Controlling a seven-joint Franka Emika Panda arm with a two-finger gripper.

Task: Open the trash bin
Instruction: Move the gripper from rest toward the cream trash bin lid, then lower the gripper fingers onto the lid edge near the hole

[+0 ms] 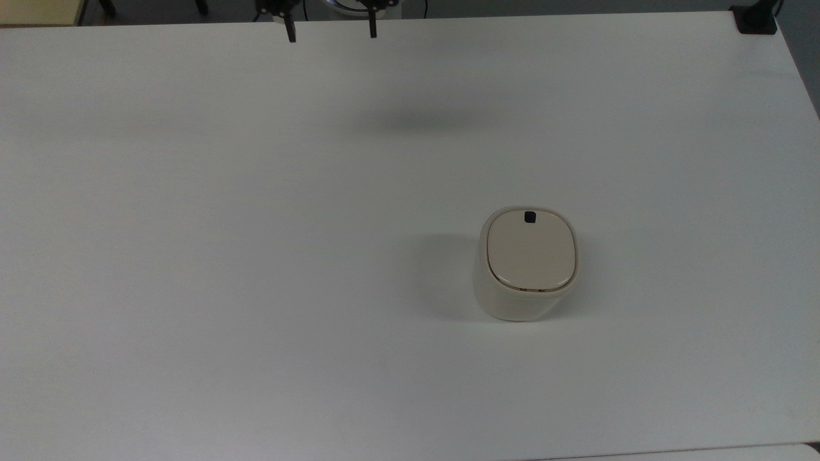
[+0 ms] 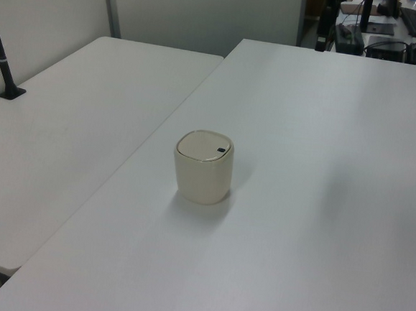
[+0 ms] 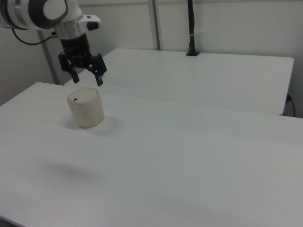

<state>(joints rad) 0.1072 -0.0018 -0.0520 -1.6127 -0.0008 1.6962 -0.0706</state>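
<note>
The wide white table [image 1: 192, 256] is noted. The small cream-white rounded-square plastic trash bin [image 1: 526, 266], lid shut, stands well below and apart from the black two-finger gripper [image 3: 86, 77], fingers spread. Approach stage is judged; descent onto the small black square button [image 1: 530, 218] is called for.

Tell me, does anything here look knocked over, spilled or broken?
Nothing stands out. The trash bin stands upright on the white table with its lid shut flat. The gripper hangs open in the air, apart from it.

A white table [image 1: 192, 256] carries the trash bin [image 1: 525, 266], standing upright, lid shut.
</note>
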